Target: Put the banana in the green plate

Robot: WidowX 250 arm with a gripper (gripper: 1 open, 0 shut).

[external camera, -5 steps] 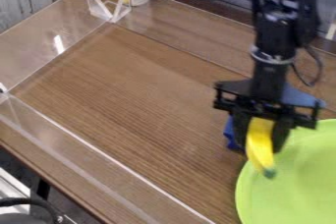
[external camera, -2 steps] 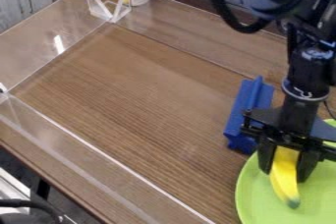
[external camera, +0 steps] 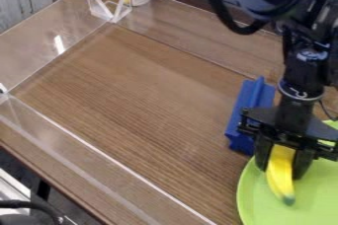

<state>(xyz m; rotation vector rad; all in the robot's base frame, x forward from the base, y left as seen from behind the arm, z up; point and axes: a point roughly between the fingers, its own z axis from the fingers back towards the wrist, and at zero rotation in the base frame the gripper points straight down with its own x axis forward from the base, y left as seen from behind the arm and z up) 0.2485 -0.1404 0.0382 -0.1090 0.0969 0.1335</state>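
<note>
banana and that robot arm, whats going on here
A single robot arm has its claw shut on the banana, pointing straight down and holding it over the left part of the green plate. The banana hangs lengthwise with its tip close to the plate; whether it touches is unclear. A blue block lies on the wooden table just beside the plate.

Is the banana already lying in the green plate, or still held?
Still held. The pincer is shut on the banana, which hangs tip-down over the green plate; whether its tip touches the plate cannot be told.
</note>
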